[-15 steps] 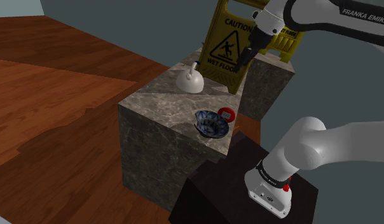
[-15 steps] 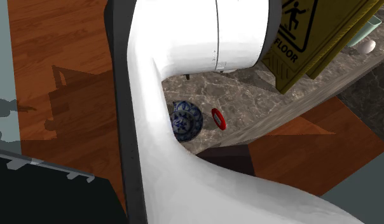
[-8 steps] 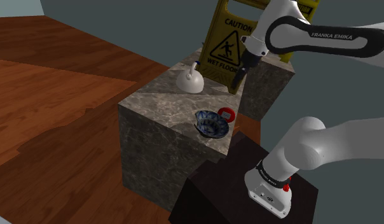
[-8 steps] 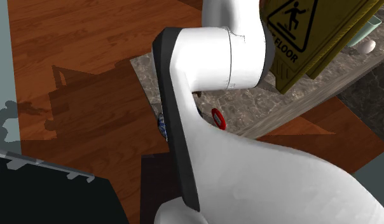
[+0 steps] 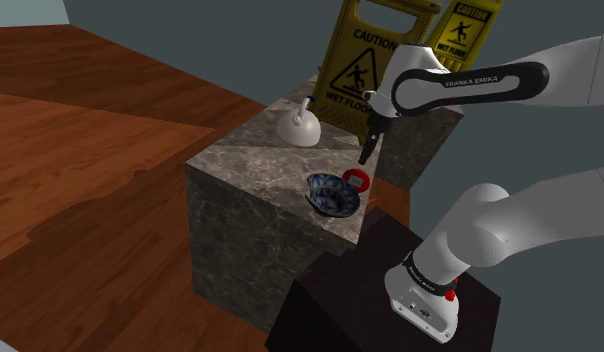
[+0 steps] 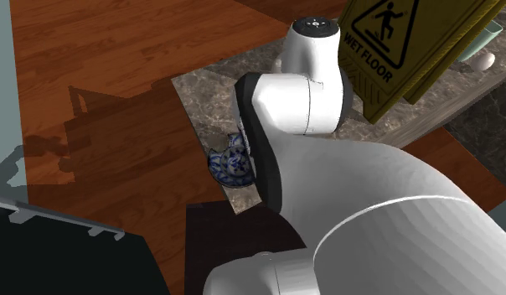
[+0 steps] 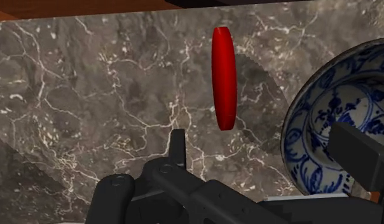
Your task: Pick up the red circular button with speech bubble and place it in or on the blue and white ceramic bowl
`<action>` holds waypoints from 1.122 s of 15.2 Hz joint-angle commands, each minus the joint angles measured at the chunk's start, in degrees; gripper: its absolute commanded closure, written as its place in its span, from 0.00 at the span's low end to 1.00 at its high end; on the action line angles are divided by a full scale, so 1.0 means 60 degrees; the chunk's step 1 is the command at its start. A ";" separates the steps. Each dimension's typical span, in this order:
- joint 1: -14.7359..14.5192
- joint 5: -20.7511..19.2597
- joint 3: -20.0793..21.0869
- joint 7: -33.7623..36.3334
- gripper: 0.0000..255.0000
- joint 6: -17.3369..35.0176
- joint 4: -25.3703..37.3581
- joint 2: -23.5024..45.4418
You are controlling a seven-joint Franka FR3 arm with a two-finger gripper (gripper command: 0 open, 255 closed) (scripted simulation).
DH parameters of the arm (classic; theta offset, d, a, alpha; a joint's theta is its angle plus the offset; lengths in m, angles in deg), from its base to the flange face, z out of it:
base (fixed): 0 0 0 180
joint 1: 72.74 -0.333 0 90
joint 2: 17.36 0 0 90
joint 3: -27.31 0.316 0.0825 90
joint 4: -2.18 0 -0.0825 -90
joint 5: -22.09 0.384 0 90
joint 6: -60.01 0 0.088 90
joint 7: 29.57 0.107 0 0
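White arm (image 5: 460,82) bent over, end effector (image 5: 365,152) pointing down, fingers (image 7: 357,149) apart

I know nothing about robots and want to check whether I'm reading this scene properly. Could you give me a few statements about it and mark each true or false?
1. The red button already lies inside the bowl. False: it stands on its edge on the marble block, beside the bowl.
2. The gripper is open and holds nothing. True.
3. The bowl is plain white. False: it is white with a blue pattern.
4. A yellow wet-floor sign stands at the far end of the block, as the shoulder view sees it. True.
5. The gripper hangs just above the button. True.
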 commanded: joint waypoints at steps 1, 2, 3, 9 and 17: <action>0.0055 -0.0133 -0.0205 -0.0302 0.00 0.0257 -0.0160 0.0210; 0.0059 -0.0150 -0.0231 -0.0302 0.00 0.0413 -0.0246 0.0280; 0.0063 -0.0167 -0.0258 -0.0302 0.00 0.0571 -0.0330 0.0355; 0.0074 -0.0253 -0.0412 -0.0307 0.00 0.1484 -0.0761 0.0839; 0.0074 -0.0253 -0.0411 -0.0306 1.00 0.1481 -0.0760 0.0838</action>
